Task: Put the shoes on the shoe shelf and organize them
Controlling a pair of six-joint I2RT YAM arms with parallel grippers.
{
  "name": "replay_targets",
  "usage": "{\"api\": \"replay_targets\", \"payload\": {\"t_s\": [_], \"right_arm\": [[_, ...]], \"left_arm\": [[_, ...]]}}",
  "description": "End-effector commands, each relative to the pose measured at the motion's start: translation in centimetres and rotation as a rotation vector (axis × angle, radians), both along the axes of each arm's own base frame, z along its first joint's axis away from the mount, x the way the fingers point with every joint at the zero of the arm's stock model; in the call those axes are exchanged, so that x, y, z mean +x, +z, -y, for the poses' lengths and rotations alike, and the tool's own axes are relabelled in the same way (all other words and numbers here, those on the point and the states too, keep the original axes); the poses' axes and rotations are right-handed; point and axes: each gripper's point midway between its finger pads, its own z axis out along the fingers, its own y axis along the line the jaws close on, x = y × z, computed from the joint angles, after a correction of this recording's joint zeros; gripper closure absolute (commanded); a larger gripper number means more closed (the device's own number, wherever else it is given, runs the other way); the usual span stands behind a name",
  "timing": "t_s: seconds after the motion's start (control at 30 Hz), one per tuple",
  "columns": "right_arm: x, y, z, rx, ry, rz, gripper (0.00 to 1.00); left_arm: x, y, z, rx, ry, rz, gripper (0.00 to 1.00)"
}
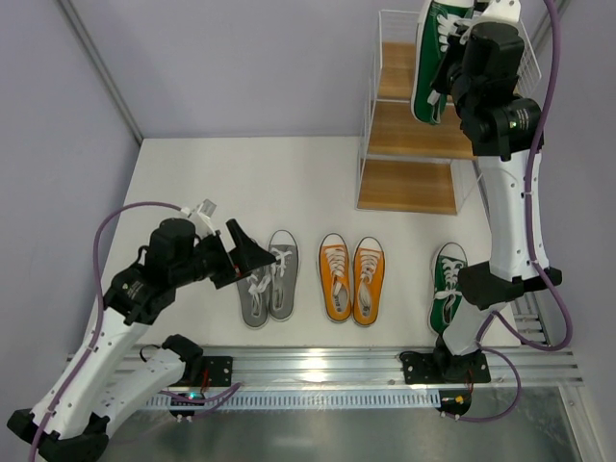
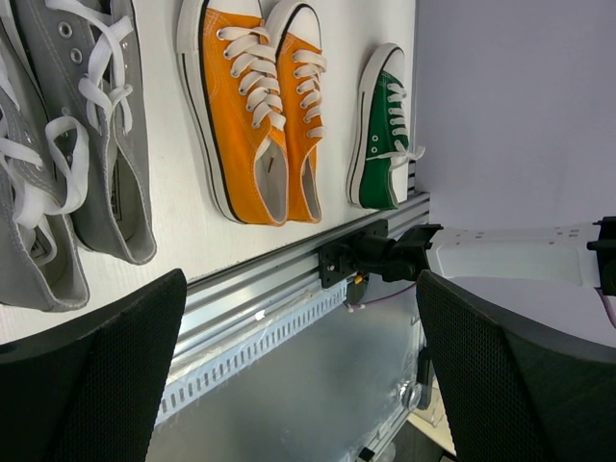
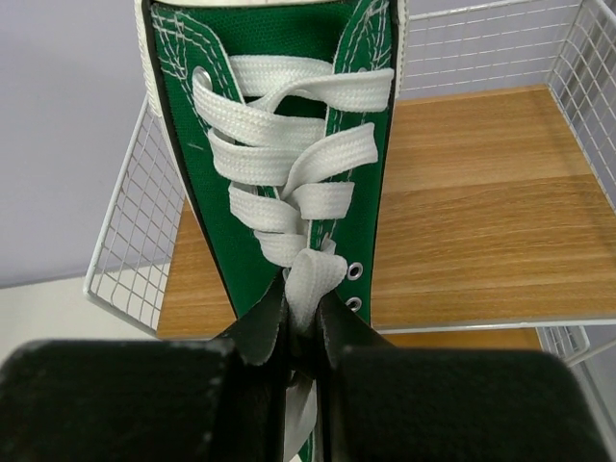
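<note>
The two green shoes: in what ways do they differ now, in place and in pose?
The held green shoe hangs over the shoe shelf, gripped at its laces by the right pincer; the other green shoe lies on the table, untouched. The held one is off any surface; the other rests on its sole. Both have white laces.
</note>
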Motion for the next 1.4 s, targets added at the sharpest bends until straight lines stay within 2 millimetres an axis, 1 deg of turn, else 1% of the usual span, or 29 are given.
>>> {"api": "replay_targets", "payload": {"t_s": [0.0,0.17,0.4,0.43,0.53,0.57,0.6,0.77,0.87,0.9,0.97,1.0,1.03,1.07,1.1,1.13,1.2,1.23,1.27,1.3,1.33,1.37], "right_arm": [[-1.7,4.6,0.1,0.073,0.012,0.148,0.96],[-1.4,3.7,-0.1,0.075,0.015,0.121,0.96],[-1.0,3.3,-0.3,0.081,0.021,0.109,0.96],[-1.0,3.2,-0.3,0.084,0.019,0.107,0.78],[-1.1,3.4,-0.2,0.095,0.012,0.111,0.21],[-1.4,3.7,-0.1,0.096,0.012,0.121,0.1],[-1.4,4.0,0.0,0.1,0.008,0.13,0.01],[-2.6,5.6,0.9,0.1,-0.019,0.179,0.0],[-3.7,6.9,1.4,0.104,-0.03,0.214,0.0],[-4.5,7.5,1.8,0.108,-0.039,0.233,0.0],[-5.4,8.2,2.2,0.106,-0.051,0.253,0.0],[-5.8,8.5,2.8,0.103,-0.074,0.26,0.0],[-6.9,8.9,3.4,0.096,-0.09,0.267,0.0],[-8.2,8.8,4.5,0.084,-0.136,0.254,0.0],[-8.3,8.8,4.6,0.077,-0.136,0.253,0.0],[-9.9,8.5,5.9,0.069,-0.186,0.242,0.0],[-12.0,8.2,7.2,0.059,-0.233,0.233,0.0],[-12.3,6.6,8.1,0.036,-0.283,0.184,0.0],[-15.2,7.2,9.1,0.052,-0.3,0.211,0.0],[-16.1,6.5,9.6,0.059,-0.317,0.196,0.0],[-16.8,4.2,10.0,0.038,-0.339,0.121,0.0],[-18.5,3.6,10.5,0.047,-0.351,0.105,0.0]], "left_arm": [[0.3,0.4,0.1,-0.02,0.013,0.018,0.0],[0.2,0.5,0.1,-0.024,0.012,0.023,0.0],[-0.2,0.4,-0.3,-0.022,0.024,0.024,0.0],[-0.2,0.4,-0.4,-0.023,0.027,0.027,0.0],[-0.4,0.4,-0.5,-0.026,0.03,0.025,0.0],[-0.5,0.3,-0.5,-0.025,0.031,0.022,0.0],[-0.6,0.5,-0.6,-0.028,0.029,0.027,0.0],[-0.7,0.5,-0.7,-0.027,0.031,0.03,0.0],[-0.7,0.6,-0.8,-0.028,0.032,0.034,0.0],[-0.8,0.8,-0.7,-0.028,0.03,0.037,0.0],[-0.8,0.8,-0.8,-0.027,0.029,0.037,0.0],[-0.8,0.8,-0.8,-0.026,0.027,0.038,0.0],[-0.8,0.9,-0.8,-0.026,0.027,0.042,0.0],[-0.8,0.9,-0.8,-0.024,0.028,0.042,0.0],[-0.8,0.9,-0.8,-0.024,0.028,0.042,0.0],[-0.8,1.0,-0.8,-0.025,0.026,0.043,0.0],[-0.8,1.1,-0.6,-0.032,0.018,0.045,0.0],[-0.8,1.1,-0.6,-0.033,0.014,0.045,0.0],[-0.8,1.1,-0.4,-0.035,0.003,0.043,0.0],[-0.7,1.1,-0.3,-0.035,-0.001,0.044,0.0],[-0.7,1.1,-0.1,-0.037,-0.011,0.04,0.0],[-0.6,1.1,0.1,-0.036,-0.022,0.04,0.0]]}}
